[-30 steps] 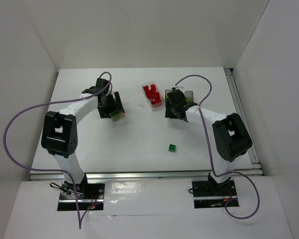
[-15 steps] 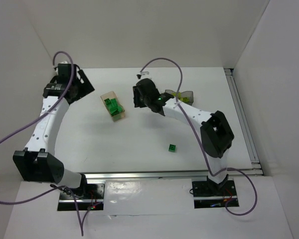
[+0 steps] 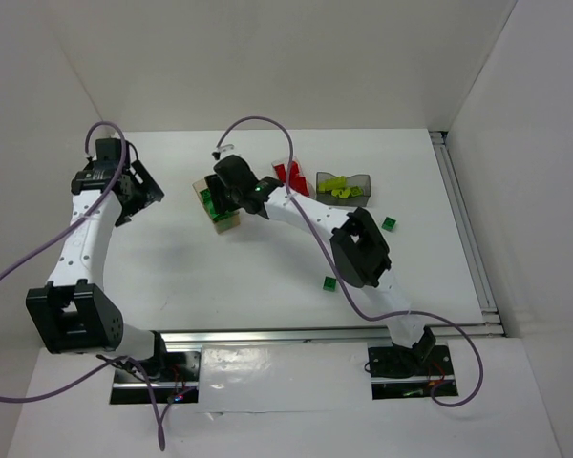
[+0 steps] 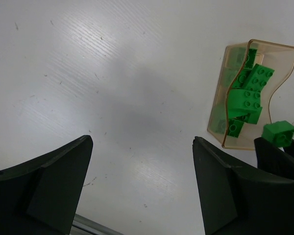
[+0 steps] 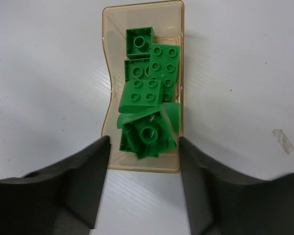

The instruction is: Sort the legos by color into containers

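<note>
Right jaws partly open over the tan container [image 5: 142,165]. A green brick [image 5: 147,132] sits loose between them, with a gap on one side, above the green pile inside. Left jaws wide open, holding nothing, over the table [image 4: 112,73] beside that container.

Left arm [image 3: 81,239] stretched out, jaws wide; right arm [image 3: 306,212] extended, jaws parted.

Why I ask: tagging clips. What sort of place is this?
Likely a robotics lab cell: white table, plain white walls around it, left arm and right arm bolted at its edge.
</note>
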Robot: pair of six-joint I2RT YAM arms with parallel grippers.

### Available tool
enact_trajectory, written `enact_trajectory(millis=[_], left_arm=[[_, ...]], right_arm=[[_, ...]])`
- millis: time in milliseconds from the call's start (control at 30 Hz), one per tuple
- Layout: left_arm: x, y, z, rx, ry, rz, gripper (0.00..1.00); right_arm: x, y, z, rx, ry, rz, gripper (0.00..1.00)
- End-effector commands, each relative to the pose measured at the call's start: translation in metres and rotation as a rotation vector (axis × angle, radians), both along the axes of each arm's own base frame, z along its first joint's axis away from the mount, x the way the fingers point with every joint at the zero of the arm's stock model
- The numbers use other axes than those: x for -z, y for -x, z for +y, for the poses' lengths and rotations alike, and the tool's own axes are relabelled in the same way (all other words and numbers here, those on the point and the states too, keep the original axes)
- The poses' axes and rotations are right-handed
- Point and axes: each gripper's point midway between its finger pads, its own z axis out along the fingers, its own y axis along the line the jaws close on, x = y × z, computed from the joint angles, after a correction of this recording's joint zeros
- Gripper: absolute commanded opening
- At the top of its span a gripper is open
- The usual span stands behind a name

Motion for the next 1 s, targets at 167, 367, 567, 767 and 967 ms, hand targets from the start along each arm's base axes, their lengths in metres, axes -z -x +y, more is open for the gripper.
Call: enact_trajectory(millis=[167,367,567,767,967], left_arm=[[-0.041,-0.008,-0.003,0.047,0.019,-0.125,0.93],[-0.051,-0.018,-0.053,0.277,0.017,-0.156,0.93],[-0.018,-0.012,-0.166,0.584,0.090,-0.071,0.91],[0.041,0.029,-0.316,0.873,0.154,0.091,0.91],[0.069,0.078,-0.423,1.042,0.171,0.180,0.95]], right_arm=[[-0.034,0.002,0.005,0.002,-0.015,-0.038,0.89],[-0.056,0.006,-0.079,0.242,0.027,-0.140,0.83],[-0.049,0.029,-0.267,0.632,0.014,-0.039,0.86],[-0.046,0.066,-0.419,1.029,-0.014,0.071,0.94],[-0.057,0.085,-0.490,1.273,-0.079,0.076,0.97]])
